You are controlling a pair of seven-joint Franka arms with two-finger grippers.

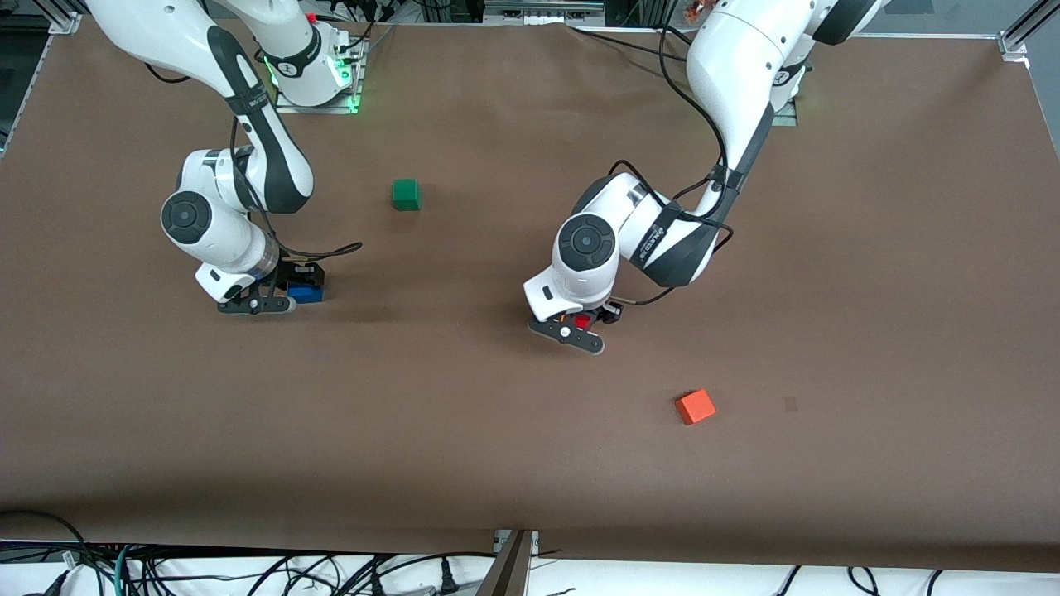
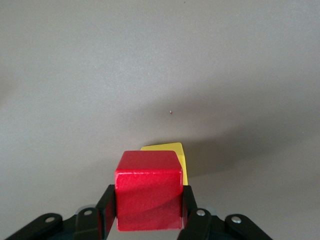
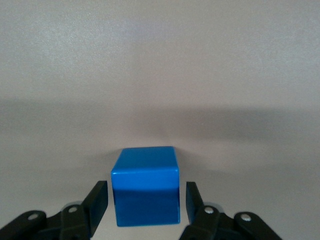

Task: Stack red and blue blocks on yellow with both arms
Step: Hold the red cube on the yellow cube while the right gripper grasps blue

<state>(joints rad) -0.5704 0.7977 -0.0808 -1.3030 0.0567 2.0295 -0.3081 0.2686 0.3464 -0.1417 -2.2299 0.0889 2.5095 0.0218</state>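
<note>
Toward the right arm's end of the table (image 1: 497,463), the right gripper (image 3: 146,207) is down at the surface with its fingers (image 3: 96,200) standing a little apart on either side of the blue block (image 3: 145,185), a narrow gap showing on each side, so nothing is clamped. Near the table's middle, the left gripper (image 2: 148,210) is closed tight on the red block (image 2: 148,190), held over the yellow block (image 2: 170,150), whose top edge peeks out just past the red one; whether the two touch cannot be told. A green cube (image 1: 406,194) sits nearer the robots' edge, and an orange cube (image 1: 696,406) lies nearer the camera's edge.
</note>
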